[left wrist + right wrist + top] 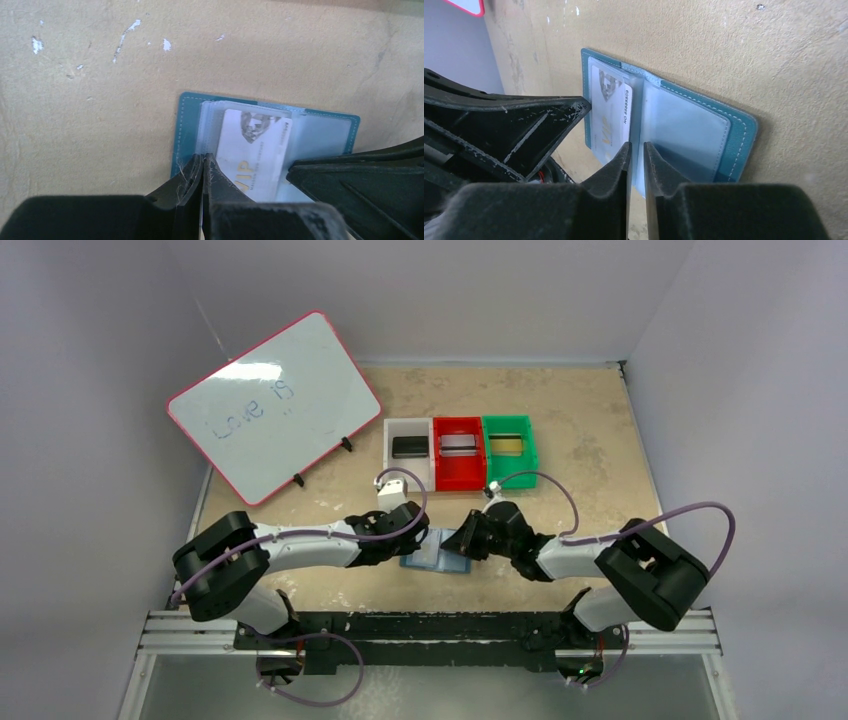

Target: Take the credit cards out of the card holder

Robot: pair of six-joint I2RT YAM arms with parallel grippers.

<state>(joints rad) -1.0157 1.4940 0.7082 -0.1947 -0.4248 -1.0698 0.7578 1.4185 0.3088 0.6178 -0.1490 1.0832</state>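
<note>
Where left gripper (202,167) clamps, card holder (325,132) lies open.

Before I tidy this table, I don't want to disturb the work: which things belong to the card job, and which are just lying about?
Job: card holder; VIP card inside it; black card, silvery card, gold card, in the white bin, red bin, green bin.
Lying about: whiteboard.

Slate-blue card holder (186,125), open flat under the left gripper (203,161) tips, silvery VIP card (255,145) sleeved just right of them.
</note>
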